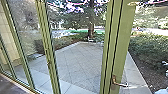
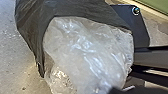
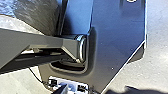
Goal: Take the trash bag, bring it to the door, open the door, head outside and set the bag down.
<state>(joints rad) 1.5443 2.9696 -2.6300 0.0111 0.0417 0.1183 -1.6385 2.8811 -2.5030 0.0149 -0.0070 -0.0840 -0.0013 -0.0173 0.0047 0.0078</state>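
The trash bag [image 2: 85, 47] is bulging close to the left wrist, with floor [image 2: 15, 62] showing past it, so the left arm is probably carrying it; what either arm is gripping, I cannot tell. The door handle [image 1: 120, 84] is sitting ahead to the right on its green frame [image 1: 121, 45], likely nearer the right arm, with paving [image 1: 75, 60] stretching beyond.

The door frame [image 1: 125, 37] is green, the paving [image 1: 77, 60] grey (and gridded), the trash bag [image 2: 82, 50] milky white and blackish.
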